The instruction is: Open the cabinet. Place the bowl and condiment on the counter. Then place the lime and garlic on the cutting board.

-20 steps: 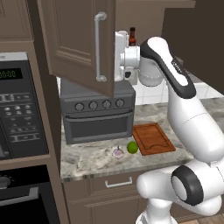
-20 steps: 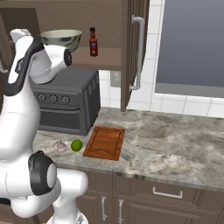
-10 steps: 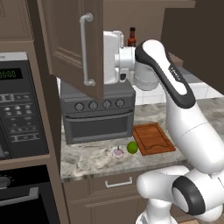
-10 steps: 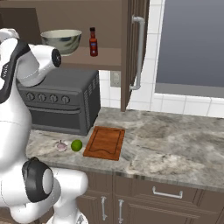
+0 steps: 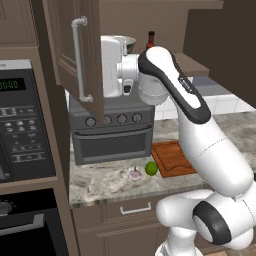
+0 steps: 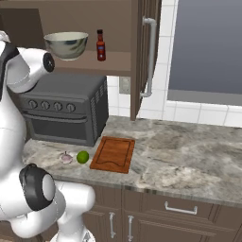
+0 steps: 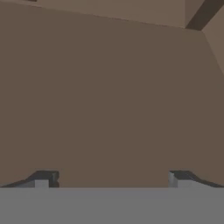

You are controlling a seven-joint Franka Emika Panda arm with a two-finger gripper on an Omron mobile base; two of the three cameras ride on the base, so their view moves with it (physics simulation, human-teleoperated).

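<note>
The cabinet's left door (image 5: 67,50) stands swung out toward me, and its right door (image 6: 141,52) is open too. My gripper (image 5: 107,67) is open behind the left door, close against its inner face, and its fingertips (image 7: 43,178) stand wide apart before plain brown wood. On the cabinet shelf (image 6: 108,64) sit the pale bowl (image 6: 66,45) and the dark-red condiment (image 6: 100,46). Below, on the counter (image 6: 179,160), the lime (image 6: 82,157) and the garlic (image 6: 66,157) lie just left of the cutting board (image 6: 113,153).
A dark toaster oven (image 6: 64,116) stands on the counter under the open cabinet. A built-in microwave (image 5: 25,125) fills the tall unit at the left. Drawers with short handles (image 6: 179,208) run below the counter, and a window is at the back right.
The left cabinet door has swung further open to the left, with my open gripper following behind it. Bowl, condiment, lime and garlic have stayed in place.
</note>
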